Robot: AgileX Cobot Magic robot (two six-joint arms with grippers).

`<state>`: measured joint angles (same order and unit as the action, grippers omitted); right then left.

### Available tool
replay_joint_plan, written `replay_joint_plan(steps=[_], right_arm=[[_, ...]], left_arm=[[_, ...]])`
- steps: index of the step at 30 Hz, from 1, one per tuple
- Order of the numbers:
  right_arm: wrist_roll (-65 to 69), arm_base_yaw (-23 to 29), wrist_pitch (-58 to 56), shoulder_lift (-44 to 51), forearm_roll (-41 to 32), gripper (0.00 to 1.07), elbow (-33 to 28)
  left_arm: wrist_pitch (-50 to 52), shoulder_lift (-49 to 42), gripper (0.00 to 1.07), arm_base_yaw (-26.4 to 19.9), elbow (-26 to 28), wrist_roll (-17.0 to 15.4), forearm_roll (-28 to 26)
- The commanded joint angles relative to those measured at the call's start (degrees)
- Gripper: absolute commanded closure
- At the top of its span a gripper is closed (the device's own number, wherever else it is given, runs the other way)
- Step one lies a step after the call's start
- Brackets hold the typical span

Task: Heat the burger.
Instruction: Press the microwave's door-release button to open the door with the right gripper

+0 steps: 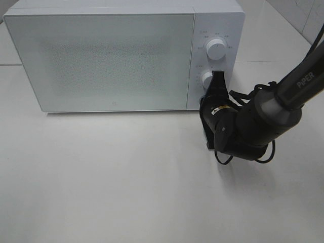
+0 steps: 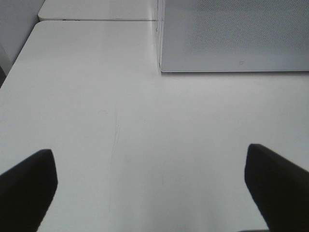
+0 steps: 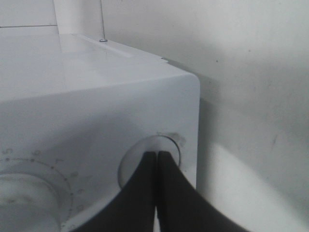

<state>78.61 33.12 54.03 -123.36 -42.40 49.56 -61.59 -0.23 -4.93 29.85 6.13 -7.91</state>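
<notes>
The burger is not in view. The white microwave (image 1: 111, 55) stands at the back of the table with its frosted door closed. My right gripper (image 1: 218, 77) is shut, its tips against the lower knob (image 1: 206, 78) on the control panel. In the right wrist view the gripper (image 3: 155, 154) has both dark fingers pressed together in front of that knob (image 3: 133, 166). My left gripper (image 2: 149, 152) is open and empty above the bare table, facing the microwave's lower front corner (image 2: 231, 34). It does not show in the exterior high view.
The upper knob (image 1: 217, 49) sits above the lower one; it also shows in the right wrist view (image 3: 24, 198). The white table (image 1: 126, 177) stretches in front of the microwave. A wall runs behind and to the right of it.
</notes>
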Motion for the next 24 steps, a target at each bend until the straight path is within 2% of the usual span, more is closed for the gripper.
replay_joint_plan(steps=[1,18,24], right_arm=[[0.06,-0.11,2.18,-0.06,0.46,1.07,1.03],[-3.9,-0.8,5.67,-0.11,-2.86,1.07,5.44],[-4.93,-1.49,6.42,-2.75,-2.46,1.07,10.66]], left_arm=[[0.0,-0.69,0.09,0.0,-0.17,0.17,0.11],[0.0,-0.29,0.09,0.0,-0.17,0.23,0.11],[0.0,-0.29,0.09,0.0,-0.17,0.23,0.11]])
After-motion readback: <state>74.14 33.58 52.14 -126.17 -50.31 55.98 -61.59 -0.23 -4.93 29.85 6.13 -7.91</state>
